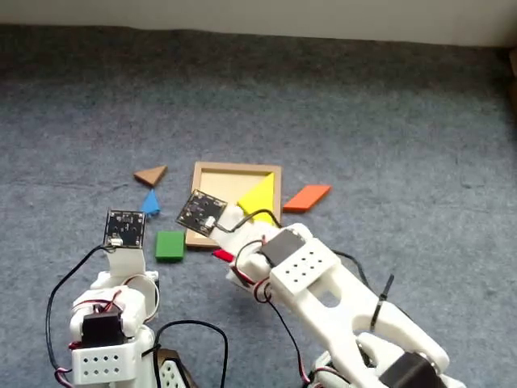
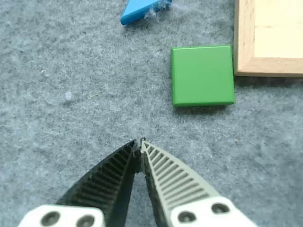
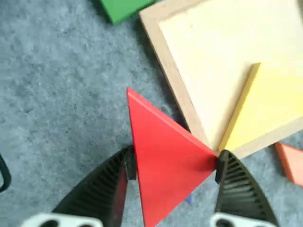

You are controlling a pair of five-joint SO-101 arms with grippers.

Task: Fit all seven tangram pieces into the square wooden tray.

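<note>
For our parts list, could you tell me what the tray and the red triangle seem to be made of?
Tray: pale matte wood, judging by its light tan rim and floor. Red triangle: smooth, evenly coloured faces; painted wood or plastic, I cannot tell.

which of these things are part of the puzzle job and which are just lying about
Part of the job: wooden tray, yellow triangle in it, red triangle in the right gripper, green square, blue triangle, brown triangle, orange piece.
Not part of it: grey carpet, pale wall.
</note>
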